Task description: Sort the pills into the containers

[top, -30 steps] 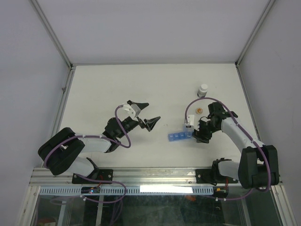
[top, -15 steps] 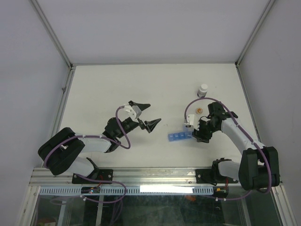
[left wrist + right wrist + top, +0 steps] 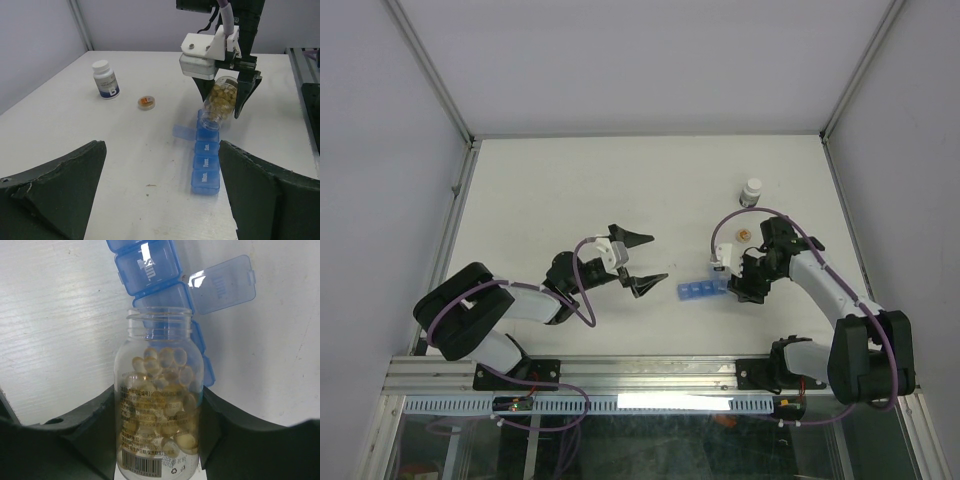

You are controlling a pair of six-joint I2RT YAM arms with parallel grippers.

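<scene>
The containers are a blue pill organizer (image 3: 696,291) (image 3: 206,165) (image 3: 148,264), one short row of compartments flat on the table. One lid (image 3: 221,283) stands open. My right gripper (image 3: 734,272) (image 3: 224,99) (image 3: 160,440) is shut on a clear uncapped bottle (image 3: 221,101) (image 3: 159,405) full of yellow-tan pills (image 3: 165,385). The bottle is tilted with its mouth over the open compartment. My left gripper (image 3: 657,258) (image 3: 161,165) is open and holds nothing. It hangs just left of the organizer, whose near end lies by the right finger (image 3: 270,195).
A white-capped bottle (image 3: 752,191) (image 3: 105,79) stands at the back right. A small round cap with an orange inside (image 3: 743,235) (image 3: 146,102) lies between it and the organizer. Metal frame rails edge the table.
My left arm has swung right and its open gripper now sits closer to the organizer. The right gripper and its bottle have not moved.
</scene>
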